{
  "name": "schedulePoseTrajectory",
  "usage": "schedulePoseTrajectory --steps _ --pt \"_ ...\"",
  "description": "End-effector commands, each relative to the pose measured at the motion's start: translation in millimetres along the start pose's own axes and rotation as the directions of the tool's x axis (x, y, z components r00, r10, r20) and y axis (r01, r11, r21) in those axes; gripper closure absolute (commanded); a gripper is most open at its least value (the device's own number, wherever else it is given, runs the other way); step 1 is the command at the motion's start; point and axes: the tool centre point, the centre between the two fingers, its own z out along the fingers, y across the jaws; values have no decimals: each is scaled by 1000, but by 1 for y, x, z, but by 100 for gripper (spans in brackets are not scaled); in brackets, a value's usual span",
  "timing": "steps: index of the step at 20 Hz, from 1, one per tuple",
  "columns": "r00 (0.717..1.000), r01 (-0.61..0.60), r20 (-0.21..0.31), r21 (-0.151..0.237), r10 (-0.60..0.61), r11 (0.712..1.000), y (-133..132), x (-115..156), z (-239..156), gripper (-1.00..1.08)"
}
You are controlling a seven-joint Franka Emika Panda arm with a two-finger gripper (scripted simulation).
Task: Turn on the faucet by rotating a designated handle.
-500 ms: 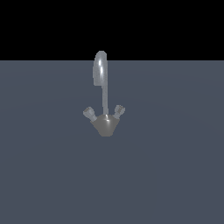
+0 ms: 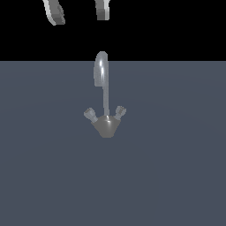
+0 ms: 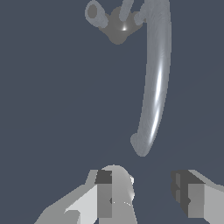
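Two fingers [image 2: 54, 13] of the hand [image 2: 78, 12] hang parted above the faucet [image 2: 104, 99].

Wrist view. Faucet [image 3: 153, 78] seen from spout end: the curved spout runs across mid-frame, its open tip [image 3: 141, 146] nearest the camera, with a bright highlight streak along the tube. Cone base [image 3: 117, 27] sits at the frame edge, beyond the spout. One knob [image 3: 94, 13] angles out from the base, fully visible. Second knob [image 3: 139, 18] is partly hidden by the spout. Which is the designated one: cannot tell. Hand [image 3: 146, 192] at the opposite edge, fingers [image 3: 107, 192] spread wide, grey worktop [image 3: 52, 109] and a rounded light-grey shape between them. Spout tip lies just beyond the gap, apart from both fingers.
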Motion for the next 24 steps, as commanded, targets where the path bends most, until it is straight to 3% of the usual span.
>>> schedulePoseTrajectory --steps 1,2,3,4,6,7,8,9,10,11,12,13,14,15,16,17,18,19,20,21,22,23,24 --pt "997 68 -23 -50 -69 996 -21 29 11 -17" --pt "991 117 -53 -87 -121 989 -40 43 7 -12" --pt "994 82 -56 -111 -89 990 -37 56 14 -3" --pt "988 117 -86 -116 -127 986 -45 70 11 18" --pt "959 258 -80 -157 -273 953 -71 88 29 60" --pt "942 314 -68 -181 -330 932 -79 93 42 62" --pt "945 306 -67 -172 -322 936 -61 108 52 68" --pt "944 311 -58 -162 -324 936 -47 118 67 98" --pt "909 389 -78 -197 -410 900 -63 136 60 95" --pt "904 398 -80 -200 -419 895 -67 134 59 95" --pt "867 471 -62 -224 -494 854 -87 136 74 93" --pt "825 545 -29 -222 -564 809 -95 134 99 90" --pt "784 594 -31 -253 -620 764 -103 146 102 40" --pt "807 560 -61 -237 -587 794 -83 168 104 -10" --pt "785 596 -31 -234 -618 768 -72 169 130 -51" --pt "725 655 -46 -260 -687 709 -103 178 130 -47" --pt "790 583 -52 -248 -611 774 -87 188 146 -74" --pt "825 536 -55 -241 -562 809 -59 190 147 -74" --pt "802 553 -83 -275 -592 787 -75 209 141 -60" --pt "758 622 -39 -260 -651 739 -78 203 168 -24" --pt "750 626 -55 -263 -659 734 -43 226 170 -55" --pt "802 552 -104 -251 -589 795 -53 246 172 66" --pt "810 538 -113 -248 -575 806 -44 244 169 66"
